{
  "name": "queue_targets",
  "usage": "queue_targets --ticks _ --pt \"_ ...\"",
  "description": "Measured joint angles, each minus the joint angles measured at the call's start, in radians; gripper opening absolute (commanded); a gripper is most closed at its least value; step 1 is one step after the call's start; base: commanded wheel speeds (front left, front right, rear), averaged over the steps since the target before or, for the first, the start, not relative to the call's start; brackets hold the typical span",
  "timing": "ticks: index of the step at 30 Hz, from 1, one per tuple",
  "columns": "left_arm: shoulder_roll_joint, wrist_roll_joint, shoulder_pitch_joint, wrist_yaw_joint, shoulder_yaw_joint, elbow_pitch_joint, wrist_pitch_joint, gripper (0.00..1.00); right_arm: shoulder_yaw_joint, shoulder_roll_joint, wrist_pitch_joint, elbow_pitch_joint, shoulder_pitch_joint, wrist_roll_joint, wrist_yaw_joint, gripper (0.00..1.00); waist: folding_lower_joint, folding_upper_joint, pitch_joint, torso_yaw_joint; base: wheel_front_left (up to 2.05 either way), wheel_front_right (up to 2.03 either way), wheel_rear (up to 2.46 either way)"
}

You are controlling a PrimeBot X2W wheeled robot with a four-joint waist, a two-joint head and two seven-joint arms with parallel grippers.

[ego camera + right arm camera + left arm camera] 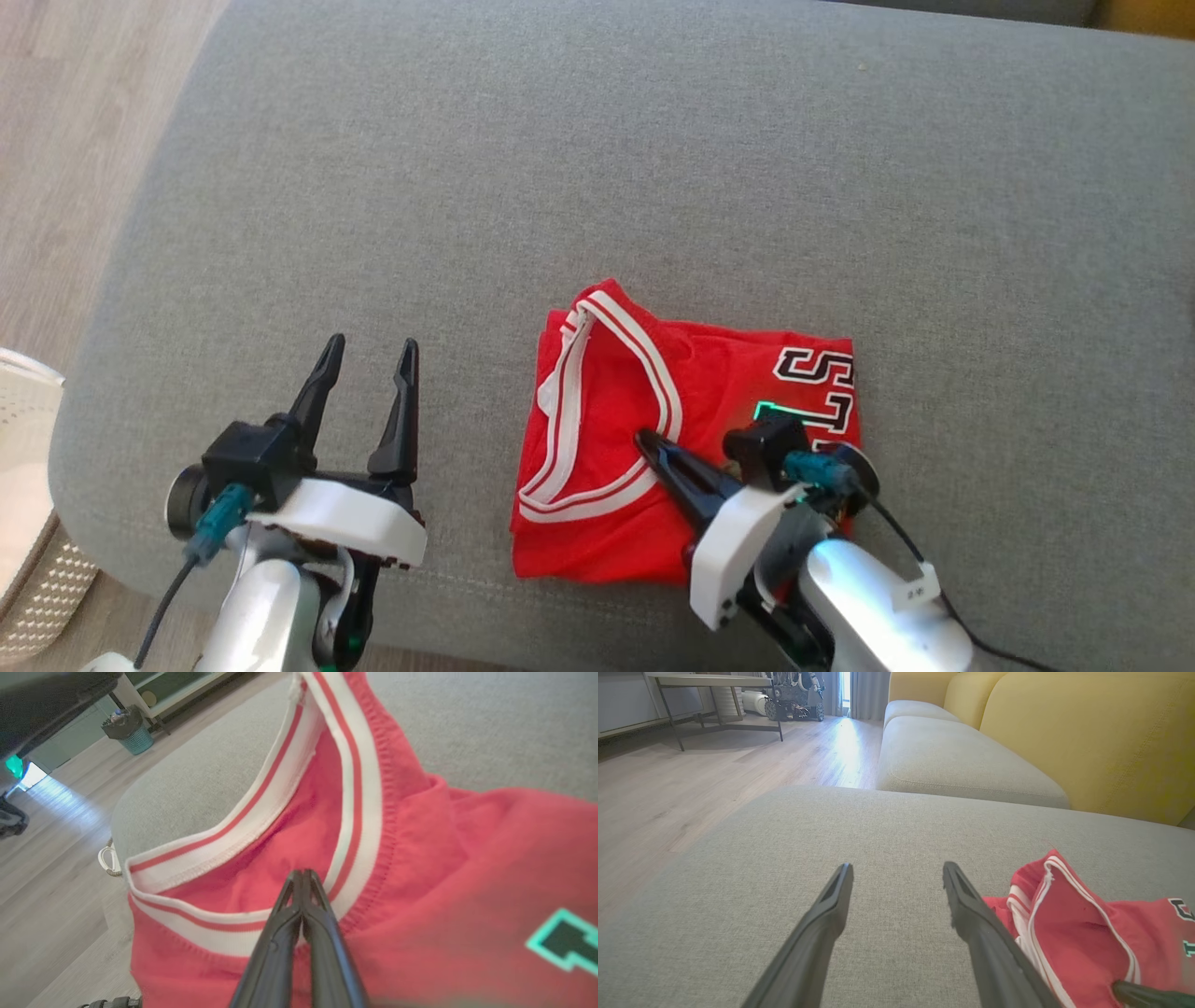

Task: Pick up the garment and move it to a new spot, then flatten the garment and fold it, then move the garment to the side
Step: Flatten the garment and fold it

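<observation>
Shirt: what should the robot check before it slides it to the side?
1. Shirt folded: ok, it lies in a compact square.
2. Shirt wholly on the cushion: ok.
3. Right claw gripping cloth: cannot tell. It is shut, with its tips at the white trim.
4. Left claw ready: ok. It is open, empty and beside the shirt.
5. Bare cushion to move onto: ok, on both sides.

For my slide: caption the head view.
Folded red jersey on grey cushion; shut right gripper over its neckline, open left gripper alongside.
</observation>
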Motion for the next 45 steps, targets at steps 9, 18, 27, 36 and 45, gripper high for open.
queue_targets --ticks 9,18,27,36,45 --pt "-0.001 0.0 0.001 0.002 0.006 -0.001 0.0 1.0 -0.042 0.001 -0.096 -0.023 -0.039 0.049 0.0 0.0 0.0 0.0 -0.008 -0.02 0.0 0.0 0.0" --pt "0.009 0.001 0.003 0.012 0.029 -0.003 0.0 1.0 -0.309 0.001 -0.15 -0.196 0.07 -0.006 0.0 1.0 0.0 0.0 -0.032 -0.075 0.0 0.0 0.0" --pt "0.033 0.001 0.003 0.021 0.039 -0.01 0.0 1.0 -0.581 0.01 -0.141 -0.381 0.173 -0.097 0.0 1.0 0.0 0.0 -0.063 -0.114 0.0 0.0 0.0" --pt "0.052 -0.003 0.063 0.038 0.055 -0.033 0.003 1.0 -0.73 0.016 -0.061 -0.501 0.318 -0.158 0.0 1.0 0.0 0.0 -0.112 -0.131 0.0 0.0 0.0" --pt "0.072 -0.006 0.131 0.059 0.059 -0.057 0.021 1.0 -0.745 0.025 0.004 -0.58 0.423 -0.17 0.0 1.0 0.0 0.0 -0.162 -0.147 0.0 0.0 0.0"
